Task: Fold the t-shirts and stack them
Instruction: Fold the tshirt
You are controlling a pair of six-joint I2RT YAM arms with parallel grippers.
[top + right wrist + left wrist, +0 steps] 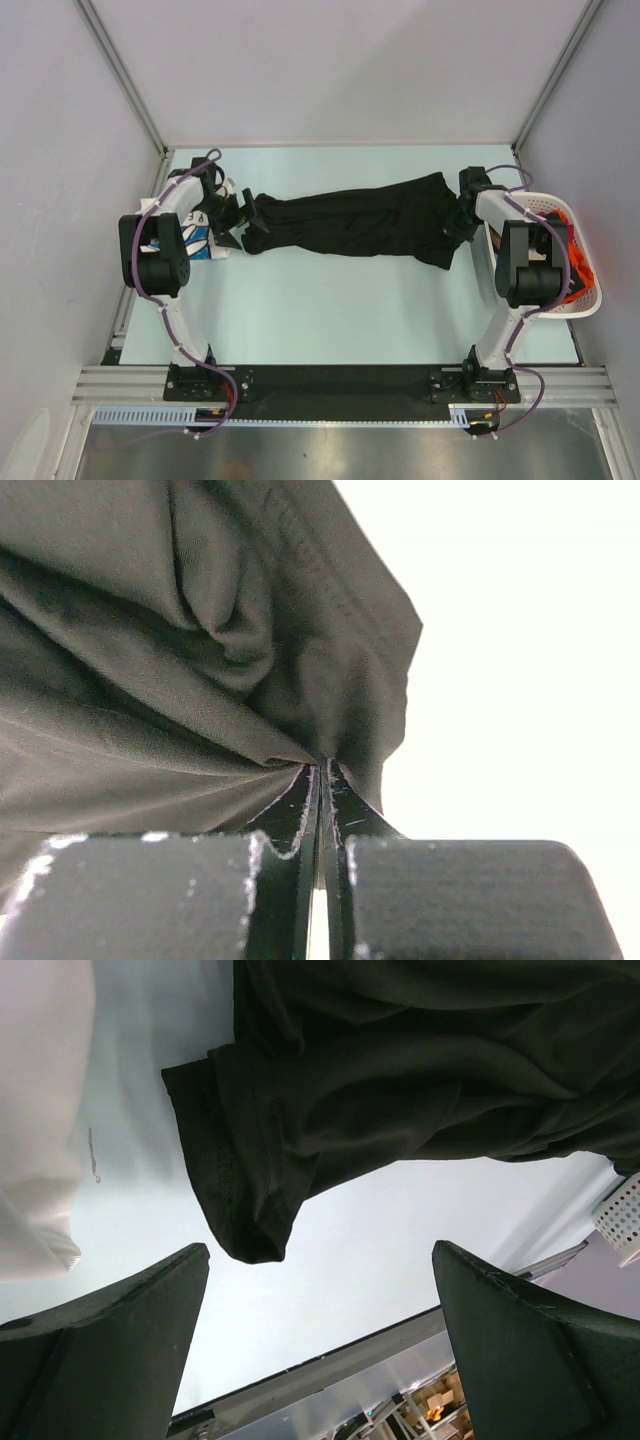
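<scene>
Top external: white basket point(592, 300) holds orange tee point(582, 262); rt gripper point(462, 224) pinches black tee point(350, 225).

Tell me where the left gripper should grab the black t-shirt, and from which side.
Grip the black t-shirt at its stitched corner, which droops toward the open left gripper, coming from the shirt's left end. The right gripper already pinches the other end.

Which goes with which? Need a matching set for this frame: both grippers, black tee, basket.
Things:
1. left gripper
2. right gripper
3. black tee
4. basket

States or places:
A. far right of the top view
B. open, holding nothing
C. stretched across the middle
D. shut on dark cloth

Pairs: 1-B, 2-D, 3-C, 4-A
</scene>
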